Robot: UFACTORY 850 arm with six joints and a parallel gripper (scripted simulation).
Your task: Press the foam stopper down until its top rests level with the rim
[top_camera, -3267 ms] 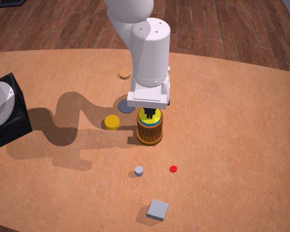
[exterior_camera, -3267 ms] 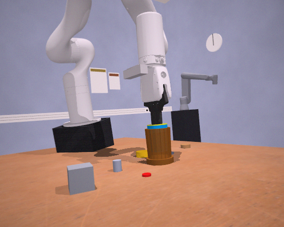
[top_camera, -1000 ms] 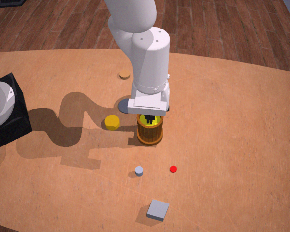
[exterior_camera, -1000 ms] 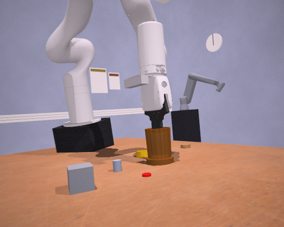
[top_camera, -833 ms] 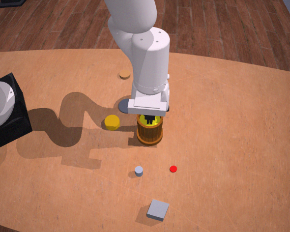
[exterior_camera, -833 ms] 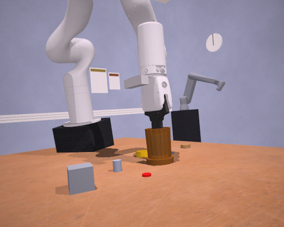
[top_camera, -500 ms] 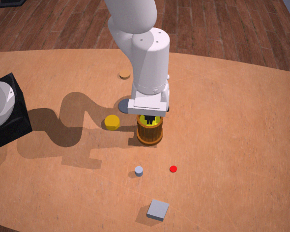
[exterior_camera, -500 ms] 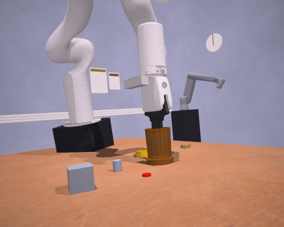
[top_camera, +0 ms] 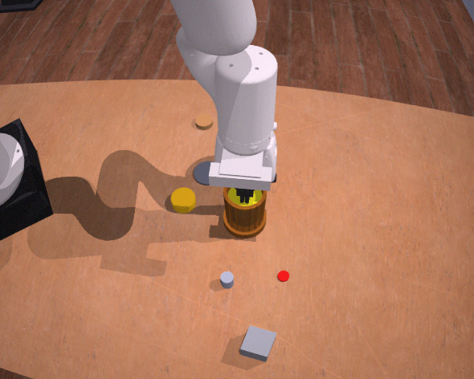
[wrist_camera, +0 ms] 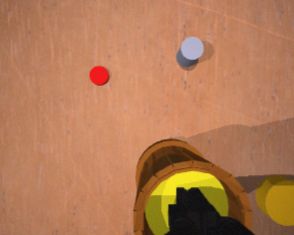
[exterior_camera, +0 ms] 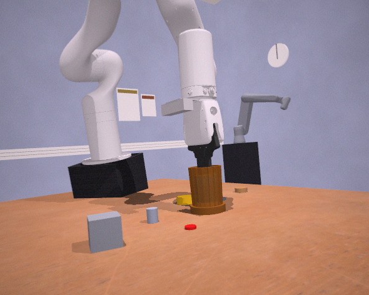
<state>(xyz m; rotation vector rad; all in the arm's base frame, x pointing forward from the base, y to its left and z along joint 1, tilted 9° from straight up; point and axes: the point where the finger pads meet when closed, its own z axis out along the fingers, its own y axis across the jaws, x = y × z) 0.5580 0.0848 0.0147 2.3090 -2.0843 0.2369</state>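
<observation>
A brown wooden jar [top_camera: 244,220] [exterior_camera: 206,188] [wrist_camera: 151,169] stands upright on the table. A yellow foam stopper [top_camera: 254,199] [wrist_camera: 163,199] sits inside it, below the rim. My gripper [top_camera: 243,197] [exterior_camera: 204,162] [wrist_camera: 186,207] is shut with nothing between the fingers. It points straight down into the jar's mouth, and its black fingertips rest on the stopper's top, inside the rim.
A yellow disc [top_camera: 183,199] [exterior_camera: 184,199] [wrist_camera: 281,199] lies left of the jar. A small grey cylinder [top_camera: 226,279] [exterior_camera: 152,215] [wrist_camera: 190,50], a red disc [top_camera: 283,275] [exterior_camera: 190,226] [wrist_camera: 99,76] and a grey cube [top_camera: 258,342] [exterior_camera: 104,232] lie in front. A tan disc [top_camera: 203,120] [exterior_camera: 241,189] and a dark disc [top_camera: 201,173] lie behind.
</observation>
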